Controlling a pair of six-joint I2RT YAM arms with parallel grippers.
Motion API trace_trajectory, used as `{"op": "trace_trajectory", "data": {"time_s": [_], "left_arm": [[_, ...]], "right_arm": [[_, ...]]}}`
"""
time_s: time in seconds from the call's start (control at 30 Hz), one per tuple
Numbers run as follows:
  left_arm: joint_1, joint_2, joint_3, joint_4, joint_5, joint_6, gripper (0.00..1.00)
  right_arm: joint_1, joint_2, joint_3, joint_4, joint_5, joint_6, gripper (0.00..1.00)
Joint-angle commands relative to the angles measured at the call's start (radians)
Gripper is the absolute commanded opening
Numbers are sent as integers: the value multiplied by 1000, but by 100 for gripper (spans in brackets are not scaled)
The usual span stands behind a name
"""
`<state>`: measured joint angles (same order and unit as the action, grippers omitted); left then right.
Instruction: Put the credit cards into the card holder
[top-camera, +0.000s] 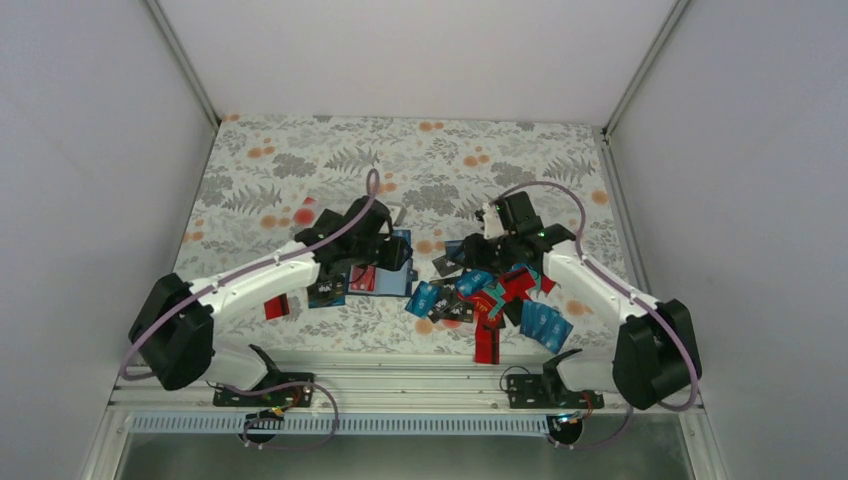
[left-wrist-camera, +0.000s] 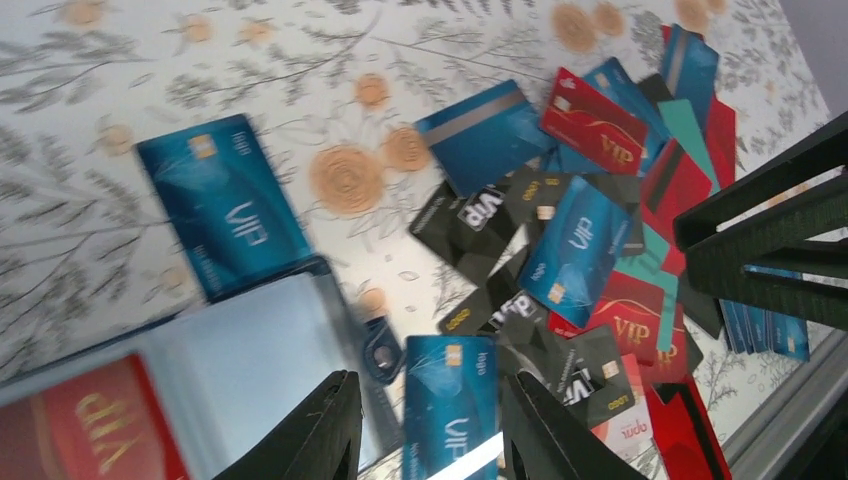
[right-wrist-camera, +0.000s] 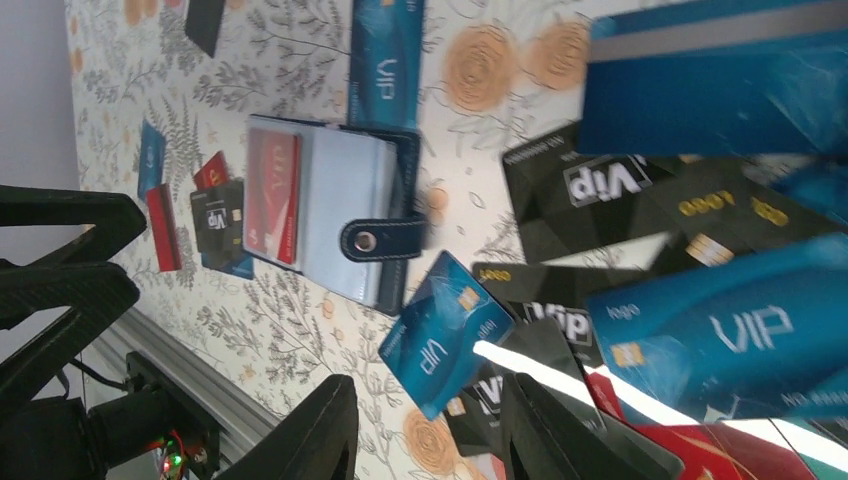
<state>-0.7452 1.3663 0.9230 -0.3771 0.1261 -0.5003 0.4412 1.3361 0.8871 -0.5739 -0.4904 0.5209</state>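
Now left end effector (left-wrist-camera: 430, 425) and right end effector (right-wrist-camera: 430, 425) are apart, empty; we should pinch the blue card (right-wrist-camera: 437, 335) by its edge.

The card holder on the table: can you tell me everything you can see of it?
The card holder is a dark navy wallet, leather-like, lying open and flat on the flowered tablecloth, left of the card pile in the top view. Its inside shows pale blue, glossy sleeves, and a red VIP card sits in one of them. A navy strap with a metal snap sticks out from one edge. A blue VIP card lies against another edge; whether it is tucked under cannot be told.
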Motion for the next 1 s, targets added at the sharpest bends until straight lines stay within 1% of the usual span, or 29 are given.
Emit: {"op": "trace_trajectory", "data": {"time_s": [0.0,0.23,0.37,0.5,0.6,0.63,0.7,0.8,0.9,0.97], "left_arm": [[-61,79,81,10,-15,55,36],[-166,240,240,-41,-55,132,40],[-230,340,333,-56,-62,190,44],[-285,433,419,-61,-60,242,49],[-308,496,467,-58,-43,266,54],[-314,517,481,-59,-40,273,56],[-325,550,505,-62,-33,288,60],[-331,590,526,-60,-3,314,67],[-330,636,557,-81,6,340,70],[-330,672,589,-105,3,355,72]], "right_arm": [[-38,-88,-71,-3,36,47,38],[-105,-217,-158,-49,114,90,42],[-154,-267,-191,-76,148,96,48],[-194,-297,-209,-98,168,97,59],[-221,-309,-218,-110,177,98,62],[-229,-312,-221,-115,179,98,65],[-244,-315,-226,-119,184,99,69],[-264,-321,-235,-122,193,99,79],[-278,-321,-243,-117,187,94,84],[-284,-314,-246,-113,175,89,86]]}}
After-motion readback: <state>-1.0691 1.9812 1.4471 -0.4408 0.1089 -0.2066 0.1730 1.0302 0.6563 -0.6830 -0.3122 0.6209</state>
